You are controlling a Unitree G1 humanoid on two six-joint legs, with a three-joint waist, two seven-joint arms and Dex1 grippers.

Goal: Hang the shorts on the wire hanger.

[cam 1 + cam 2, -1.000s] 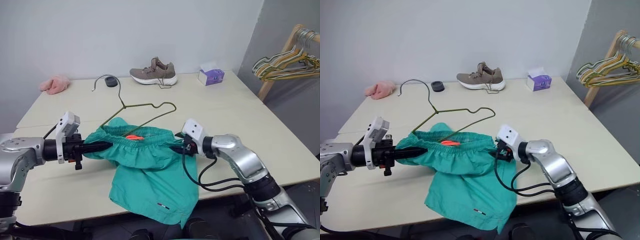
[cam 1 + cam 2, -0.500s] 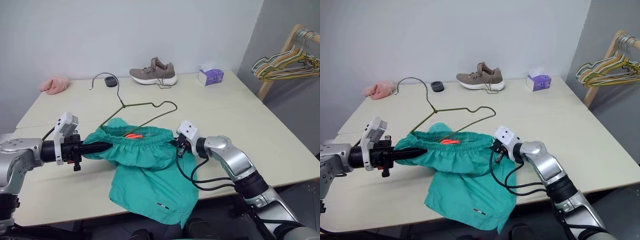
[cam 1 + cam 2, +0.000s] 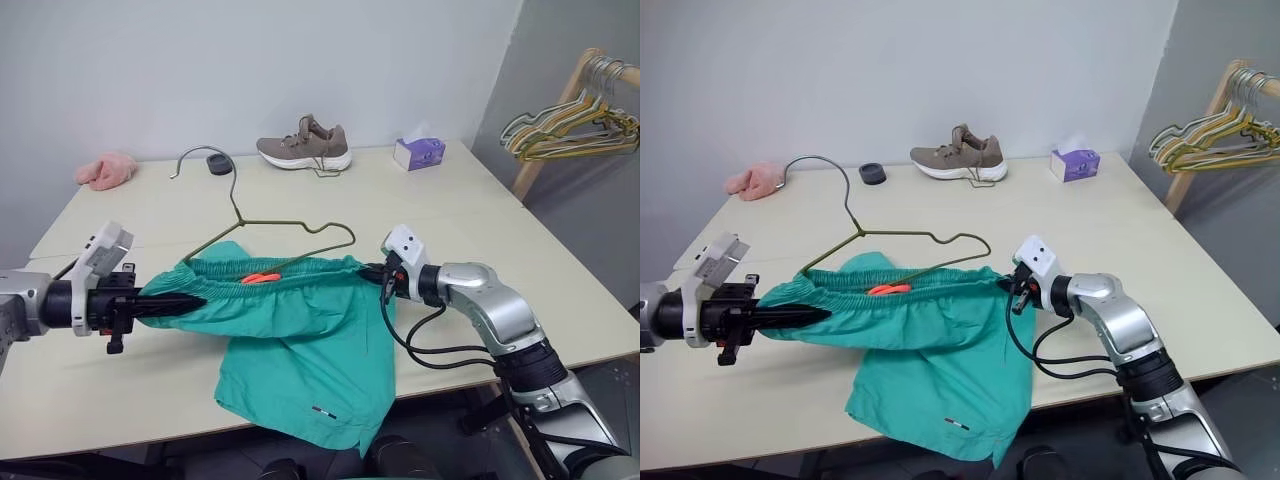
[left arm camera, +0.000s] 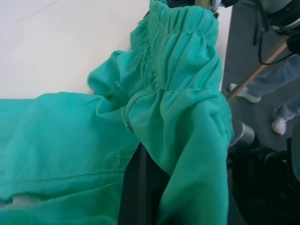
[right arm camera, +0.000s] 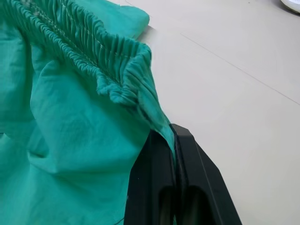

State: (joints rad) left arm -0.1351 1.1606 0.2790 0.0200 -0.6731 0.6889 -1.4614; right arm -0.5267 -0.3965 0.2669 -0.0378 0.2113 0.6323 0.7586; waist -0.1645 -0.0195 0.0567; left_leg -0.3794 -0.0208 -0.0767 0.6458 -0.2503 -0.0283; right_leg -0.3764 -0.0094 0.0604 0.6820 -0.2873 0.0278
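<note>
We hold the teal shorts point(image 3: 300, 340) by the elastic waistband, our left gripper point(image 3: 175, 301) and right gripper point(image 3: 372, 272) each clamped shut on one end, the cloth stretched between them above the table point(image 3: 520, 240). They look light and limp, so the gathered band seems the surest hold. The wire hanger point(image 3: 280, 228) lies just behind, one arm reaching into the waist.

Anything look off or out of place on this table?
A shoe sits on the table by a tissue box. The wire hanger has one corner tucked into the shorts, whose legs droop over the table's edge.
</note>
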